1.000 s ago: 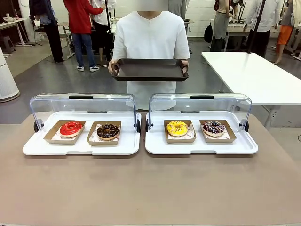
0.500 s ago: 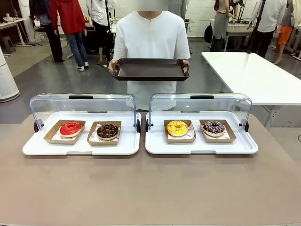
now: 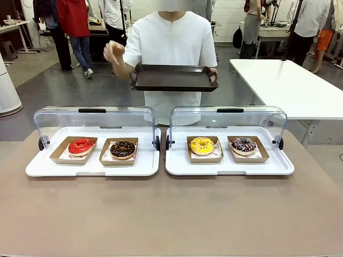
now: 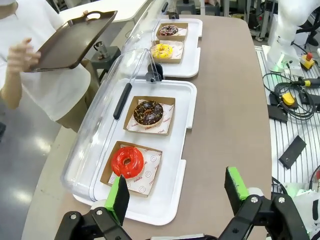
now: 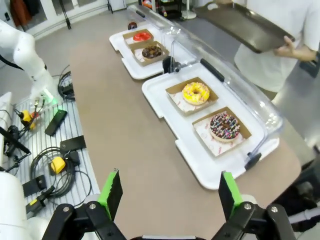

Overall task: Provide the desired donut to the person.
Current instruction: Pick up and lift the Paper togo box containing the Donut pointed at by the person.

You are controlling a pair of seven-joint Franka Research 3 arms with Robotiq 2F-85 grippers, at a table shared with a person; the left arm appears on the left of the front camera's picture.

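Fingers (image 4: 119, 197) noted open and empty: red donut (image 4: 127, 161), chocolate donut (image 4: 148, 112) nearer left gripper (image 4: 177, 195); yellow donut (image 5: 195, 93), sprinkled donut (image 5: 224, 125) nearer right gripper (image 5: 170, 195).

One hand (image 3: 113, 52) off the tray (image 3: 172, 77)
The person (image 3: 170, 43) has let go of the tray's end; that hand is now raised just above that corner, blurred, fingers seemingly curled.

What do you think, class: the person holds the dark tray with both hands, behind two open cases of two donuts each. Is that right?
Not quite. The front view shows the person holding the dark tray with one hand only; the other hand is raised beside it, off the tray. The rest stands.
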